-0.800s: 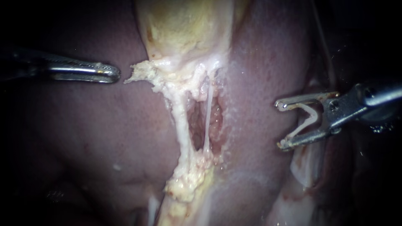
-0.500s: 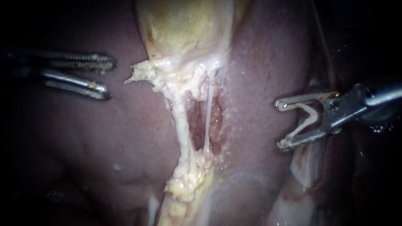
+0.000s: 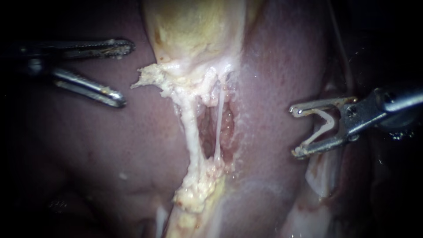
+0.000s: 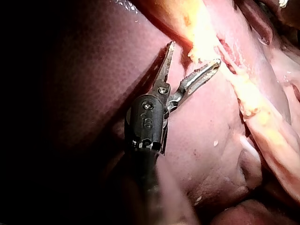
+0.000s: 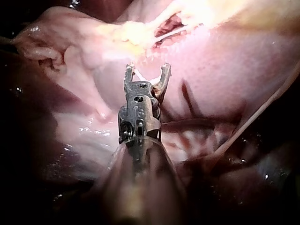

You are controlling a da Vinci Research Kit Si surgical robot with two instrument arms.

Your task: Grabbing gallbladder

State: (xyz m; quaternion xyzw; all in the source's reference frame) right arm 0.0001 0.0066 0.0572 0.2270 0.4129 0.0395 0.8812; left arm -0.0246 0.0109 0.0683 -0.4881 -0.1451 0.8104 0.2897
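Note:
The yellowish gallbladder (image 3: 194, 31) hangs at the top middle, and its frayed pale lower edge (image 3: 147, 75) points toward my left instrument (image 3: 127, 74). That instrument's jaws are open wide just short of the frayed edge and hold nothing. In the left wrist view the left instrument (image 4: 193, 54) has the pale tissue (image 4: 199, 28) just ahead of its jaws. Below the gallbladder run a thick pale tube (image 3: 191, 132) and a thin one (image 3: 219, 128). My right instrument (image 3: 295, 131) rests off to the right, jaws standing apart around a white V-shaped clip (image 3: 325, 124).
Pinkish-purple liver (image 3: 110, 154) lies on both sides of the opened bed (image 3: 207, 128). Crumbly yellow tissue (image 3: 196, 194) sits where the tubes meet below. In the right wrist view the right instrument (image 5: 145, 72) hovers over pink liver (image 5: 220, 79).
My left instrument's jaws have opened from shut and their tips have edged toward the gallbladder's frayed edge. The right instrument and the tissue have not moved.

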